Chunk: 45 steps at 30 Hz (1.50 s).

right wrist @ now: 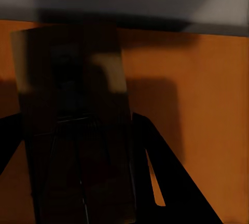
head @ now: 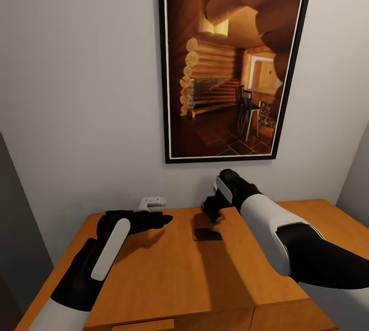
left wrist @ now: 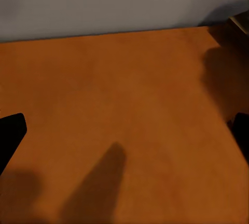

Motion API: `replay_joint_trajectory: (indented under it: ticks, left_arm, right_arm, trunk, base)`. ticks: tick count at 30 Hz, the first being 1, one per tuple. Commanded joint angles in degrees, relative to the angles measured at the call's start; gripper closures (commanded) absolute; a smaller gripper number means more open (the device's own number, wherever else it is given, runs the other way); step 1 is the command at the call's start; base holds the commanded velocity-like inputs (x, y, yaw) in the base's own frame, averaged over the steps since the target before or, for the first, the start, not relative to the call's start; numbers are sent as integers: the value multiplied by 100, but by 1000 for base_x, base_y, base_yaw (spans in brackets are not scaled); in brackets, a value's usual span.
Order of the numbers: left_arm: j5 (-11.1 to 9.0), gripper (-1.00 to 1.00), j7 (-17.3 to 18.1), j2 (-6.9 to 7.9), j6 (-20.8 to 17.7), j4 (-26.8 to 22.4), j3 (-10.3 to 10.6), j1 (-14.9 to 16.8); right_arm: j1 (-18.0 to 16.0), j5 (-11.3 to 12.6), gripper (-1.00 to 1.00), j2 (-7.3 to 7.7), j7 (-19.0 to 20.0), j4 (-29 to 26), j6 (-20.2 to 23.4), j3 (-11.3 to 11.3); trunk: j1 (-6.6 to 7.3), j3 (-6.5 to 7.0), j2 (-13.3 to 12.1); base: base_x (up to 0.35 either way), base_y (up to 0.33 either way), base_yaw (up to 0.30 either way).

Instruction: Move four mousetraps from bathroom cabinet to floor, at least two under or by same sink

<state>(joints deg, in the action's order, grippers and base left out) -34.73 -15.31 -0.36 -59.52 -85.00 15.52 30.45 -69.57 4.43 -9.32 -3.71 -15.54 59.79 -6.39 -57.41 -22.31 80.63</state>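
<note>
One small flat tan wooden mousetrap lies near the back edge of the orange-brown wooden cabinet top.
Head view: right gripper just above it, grasp unclear; left gripper apart. Left wrist view: fingers spread, holding nothing. Right wrist view: trap between the fingers. None floored yet.

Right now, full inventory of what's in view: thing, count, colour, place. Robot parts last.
mousetrap: one seen, dark in shadow, flat on the cabinet top just under the right gripper; close up in the right wrist view, tan where light hits it.
cabinet: one, orange-brown wood, against the wall in front of the robot; drawer fronts at the near edge.
framed picture: one, black frame, log-cabin interior, on the wall above the cabinet.
wall: pale grey-white, behind the cabinet.
left gripper: black with a white piece, over the cabinet top, holding nothing, fingers apart.
right gripper: black, over the mousetrap; open or shut unclear.
</note>
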Motion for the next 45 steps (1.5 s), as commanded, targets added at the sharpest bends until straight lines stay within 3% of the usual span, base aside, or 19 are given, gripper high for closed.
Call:
replay_joint_trajectory:
  ticks: [1, 15, 26, 35, 37, 45]
  left_arm:
    - [-60, -100, -60, 0, -16, -5, 2, 5]
    - [-52, -100, -77, 7, -16, 0, -1, 6]
    - [-51, -100, -77, 9, -16, 1, -11, 5]
    - [-51, -100, -78, 9, -16, 1, 1, 5]
    - [-51, -100, -78, 9, -16, 0, 2, 5]
    - [-51, -100, -83, 16, -15, -2, 2, 5]
  right_arm:
    - [-3, 65, 100, 1, -51, -5, 21, -29]
    - [-5, 67, 100, 1, -51, -4, 21, -29]
    - [-4, 68, 100, 4, -49, -5, 21, -29]
    - [-7, 28, 100, 11, -50, -46, 21, -26]
    - [-9, 17, 100, 51, -50, -92, 21, -20]
    - [-9, 12, 100, 525, -56, -384, 21, -18]
  trunk:
    - [0, -7, 4]
    - [0, -7, 4]
    - [0, -7, 4]
    - [0, -7, 4]
    - [0, -7, 4]
    - [0, -7, 4]
  base:
    - [0, 0, 0]
    - [-6, 0, 0]
    - [-262, 0, 0]
    - [-64, 0, 0]
    - [-10, 0, 0]
    - [-2, 0, 0]
